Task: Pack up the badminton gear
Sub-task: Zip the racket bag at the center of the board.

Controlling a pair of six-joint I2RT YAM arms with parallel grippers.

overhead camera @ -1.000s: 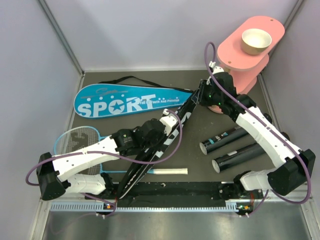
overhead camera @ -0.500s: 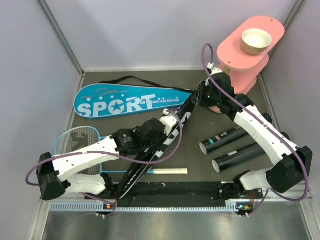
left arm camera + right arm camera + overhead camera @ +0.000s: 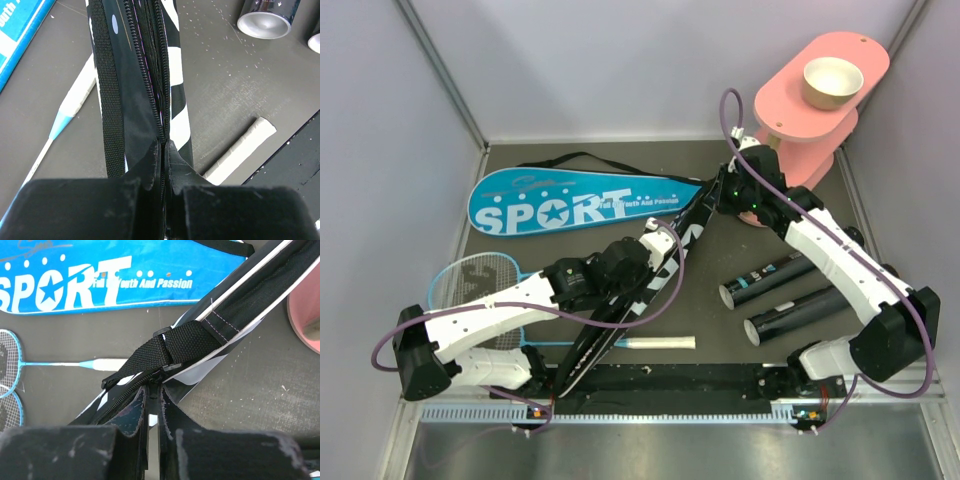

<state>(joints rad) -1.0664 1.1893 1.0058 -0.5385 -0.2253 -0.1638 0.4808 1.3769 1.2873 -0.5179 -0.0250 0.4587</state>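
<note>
- Now that the right claw (image 3: 154, 390) has narrowed from part-open to closed, it pinches the black racket bag (image 3: 682, 238) at its zip edge, just under the webbing strap (image 3: 165, 347). I'd judge it means to work the zip.
- Whether it has the zip pull itself, I cannot tell.
- Meanwhile the left claw (image 3: 164, 150) is clamped tight on the same bag's zip seam, mid-length.
- That bag lies slantwise between the blue SPORT bag (image 3: 570, 205) and the black tubes (image 3: 770, 280).

Blue racket bag (image 3: 580, 205) carried big white "SPORT" with a star for the O, and smaller "Youth And Passion" beside it. Black racket bag (image 3: 125, 75) had white lettering, too folded and covered to read.
</note>
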